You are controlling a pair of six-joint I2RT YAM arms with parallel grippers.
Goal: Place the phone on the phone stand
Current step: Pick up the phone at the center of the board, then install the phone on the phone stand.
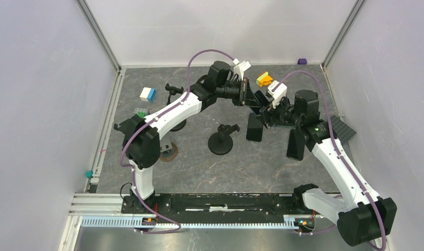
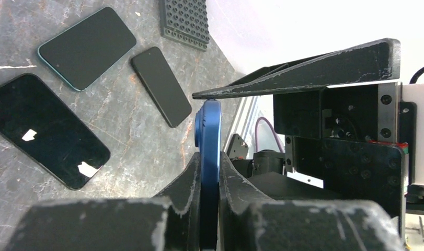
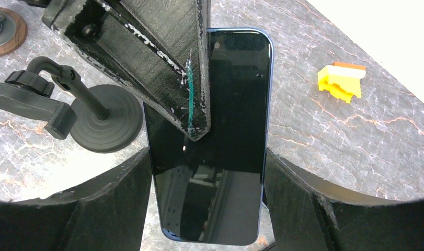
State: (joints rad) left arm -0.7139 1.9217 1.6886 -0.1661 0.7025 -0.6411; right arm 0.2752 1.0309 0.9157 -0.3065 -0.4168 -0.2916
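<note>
The left end effector (image 2: 209, 157) is closed on the phone (image 3: 230, 104). Its fingers (image 2: 186, 191) press one on each face, so that the left wrist view shows the blue case edge-on as a thin strip between them. The right end effector (image 3: 207, 151) grips the same phone the other way, clamped across its width with a finger against each long edge. In the right wrist view one left finger lies slanting over the upper part of the dark screen.

Held by both arms, the phone hangs in the air above the back middle of the bench (image 3: 356, 146), touching neither the bench nor the stand (image 3: 94, 117). The stand is black, with a round base and a bent arm carrying a clamp. It sits on the bench nearer the arm bases, below and to the left of the phone in the top view.

Three spare phones (image 2: 87, 47) lie flat, screens up, on the right part of the bench, near a dark studded baseplate (image 2: 184, 21). A yellow block (image 3: 341, 81) rests toward the back wall. A white-and-blue block (image 1: 147, 94) lies far to the left.
</note>
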